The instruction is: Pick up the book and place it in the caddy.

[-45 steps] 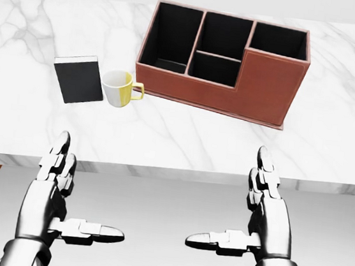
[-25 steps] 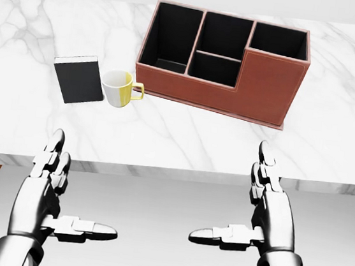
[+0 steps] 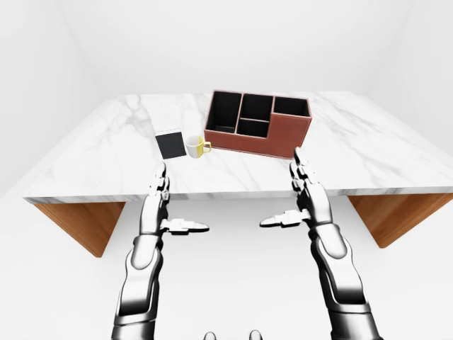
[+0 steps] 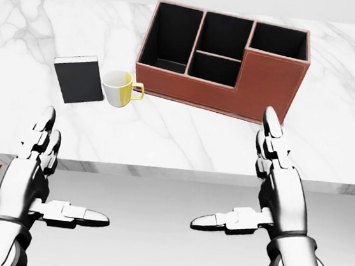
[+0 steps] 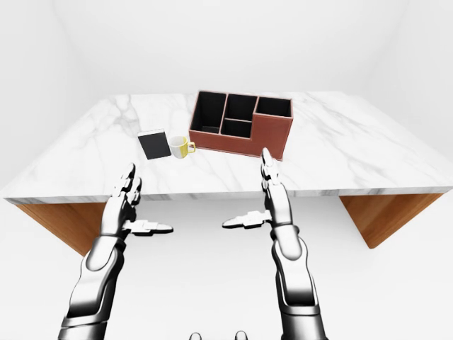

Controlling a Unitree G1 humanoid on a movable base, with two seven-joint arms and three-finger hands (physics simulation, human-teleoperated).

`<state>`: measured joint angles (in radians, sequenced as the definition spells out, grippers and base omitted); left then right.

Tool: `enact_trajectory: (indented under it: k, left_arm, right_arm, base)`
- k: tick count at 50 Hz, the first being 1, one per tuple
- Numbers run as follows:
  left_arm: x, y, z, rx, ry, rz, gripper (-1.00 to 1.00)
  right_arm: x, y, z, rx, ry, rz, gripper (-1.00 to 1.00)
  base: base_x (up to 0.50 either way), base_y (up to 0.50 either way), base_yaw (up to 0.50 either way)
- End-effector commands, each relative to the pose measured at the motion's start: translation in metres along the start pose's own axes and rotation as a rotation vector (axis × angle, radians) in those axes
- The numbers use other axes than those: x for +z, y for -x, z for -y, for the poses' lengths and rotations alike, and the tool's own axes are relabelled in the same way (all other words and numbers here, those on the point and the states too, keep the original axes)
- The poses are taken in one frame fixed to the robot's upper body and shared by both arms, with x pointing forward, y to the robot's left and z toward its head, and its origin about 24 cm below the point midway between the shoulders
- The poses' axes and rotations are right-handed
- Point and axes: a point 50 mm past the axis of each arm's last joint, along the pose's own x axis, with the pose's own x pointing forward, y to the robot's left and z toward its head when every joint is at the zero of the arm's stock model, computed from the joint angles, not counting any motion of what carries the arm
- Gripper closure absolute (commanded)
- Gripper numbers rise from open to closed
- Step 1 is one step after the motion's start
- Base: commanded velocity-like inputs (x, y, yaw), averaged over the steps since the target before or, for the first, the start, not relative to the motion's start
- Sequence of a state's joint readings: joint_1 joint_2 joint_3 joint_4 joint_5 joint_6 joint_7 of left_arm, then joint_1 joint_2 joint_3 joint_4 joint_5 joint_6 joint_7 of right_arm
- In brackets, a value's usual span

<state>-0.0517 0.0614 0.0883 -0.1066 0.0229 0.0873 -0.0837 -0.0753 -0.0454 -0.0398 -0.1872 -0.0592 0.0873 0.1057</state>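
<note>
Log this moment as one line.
black hardcover book untouched | brown leather caddy empty | left hand open | right hand open

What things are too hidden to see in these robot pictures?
- Caddy compartment floors: in the head view they are too dark to tell whether anything lies inside.
- Book: its cover is plain black, with no title to read.
- Mug: the side turned away from the head view is hidden.
- Table underside: hidden by its marble top.
</note>
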Motion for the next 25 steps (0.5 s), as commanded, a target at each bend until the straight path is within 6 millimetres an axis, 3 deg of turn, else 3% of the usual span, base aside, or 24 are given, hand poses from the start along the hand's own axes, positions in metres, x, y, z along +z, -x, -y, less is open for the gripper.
enact_trajectory:
  k: [1,14,25]
  left_arm:
    - [0.018,-0.002,-0.004,-0.007,-0.035,0.074,-1.0]
    - [0.028,-0.002,-0.008,-0.004,-0.044,0.114,-1.0]
    - [0.027,-0.001,-0.007,-0.009,-0.044,0.111,-1.0]
  right_arm:
    - [0.028,-0.003,0.0,0.029,0.035,0.117,-1.0]
    - [0.052,0.003,-0.007,0.092,0.054,0.219,-1.0]
    - [0.054,0.007,-0.011,0.115,0.07,0.229,-1.0]
  base:
    - [0.0,0.0,0.0]
    - [0.0,0.0,0.0]
    - [0.07,0.46,0.0]
